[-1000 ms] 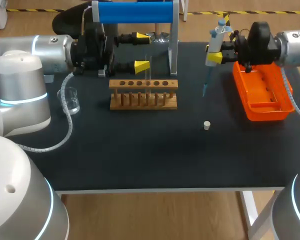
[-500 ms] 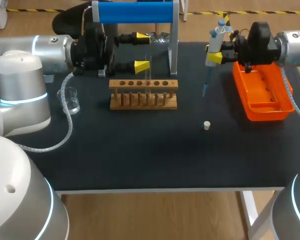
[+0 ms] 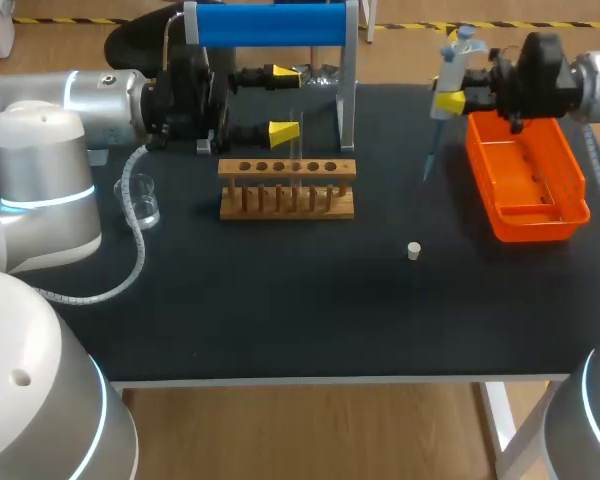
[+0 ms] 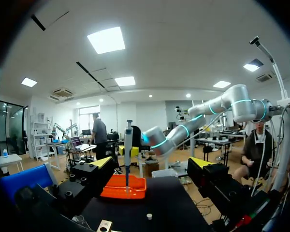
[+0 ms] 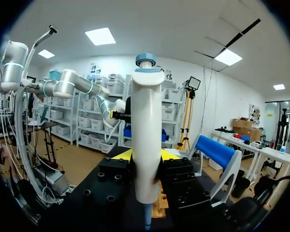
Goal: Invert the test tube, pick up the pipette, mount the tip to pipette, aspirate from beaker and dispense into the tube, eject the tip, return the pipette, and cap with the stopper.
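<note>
Black table [image 3: 280, 310]: right gripper [image 3: 450, 70] clamps pipette [image 5: 146, 135] mid-body, judged rigid, light, smooth; tip [image 3: 429, 160] apparently fitted. Left gripper [image 3: 285, 101] stands wide, empty.

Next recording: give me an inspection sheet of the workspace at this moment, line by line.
Surface: black table top, no spill seen.
Job's things: pipette held upright in the air beside the orange tray; test tube upright in the wooden rack; beaker left of the rack; stopper alone on the table.
Clutter: nothing seen.
Tools: left tool open, behind the rack; right tool shut on the pipette.
Cables: clear coiled hose loops beside the beaker.
Surroundings: blue-topped stand behind the rack.
</note>
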`<state>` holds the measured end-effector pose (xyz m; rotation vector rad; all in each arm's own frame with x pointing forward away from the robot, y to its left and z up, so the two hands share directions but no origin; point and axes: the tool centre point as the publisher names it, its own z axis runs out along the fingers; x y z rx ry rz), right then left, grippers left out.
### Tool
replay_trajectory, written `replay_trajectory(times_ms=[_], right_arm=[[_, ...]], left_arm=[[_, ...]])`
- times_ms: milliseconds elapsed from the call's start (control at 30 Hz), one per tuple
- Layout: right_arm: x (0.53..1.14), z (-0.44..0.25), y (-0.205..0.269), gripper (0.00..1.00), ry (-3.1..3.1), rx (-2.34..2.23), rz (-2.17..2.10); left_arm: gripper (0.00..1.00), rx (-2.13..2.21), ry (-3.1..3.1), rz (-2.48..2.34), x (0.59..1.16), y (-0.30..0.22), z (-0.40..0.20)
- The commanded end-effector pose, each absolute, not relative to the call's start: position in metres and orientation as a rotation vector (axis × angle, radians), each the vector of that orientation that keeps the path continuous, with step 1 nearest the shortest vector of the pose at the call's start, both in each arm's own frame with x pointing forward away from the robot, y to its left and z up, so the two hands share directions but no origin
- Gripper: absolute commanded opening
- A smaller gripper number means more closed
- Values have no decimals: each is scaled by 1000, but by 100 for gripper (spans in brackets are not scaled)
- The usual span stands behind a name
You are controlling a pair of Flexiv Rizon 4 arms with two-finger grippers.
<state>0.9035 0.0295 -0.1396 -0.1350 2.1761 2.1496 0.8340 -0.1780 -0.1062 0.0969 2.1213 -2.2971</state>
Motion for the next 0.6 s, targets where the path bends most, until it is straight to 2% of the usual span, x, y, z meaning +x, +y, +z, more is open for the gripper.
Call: replay_trajectory(times_ms=[33,600], right_arm=[[913,-127,-4,0,2182,-136,2142],[950,-109,-107,0,2137,-81,2076]], left_arm=[[100,96,2119,-2295,834,-179,-106],[100,96,2119,-2295,834,-179,-106]])
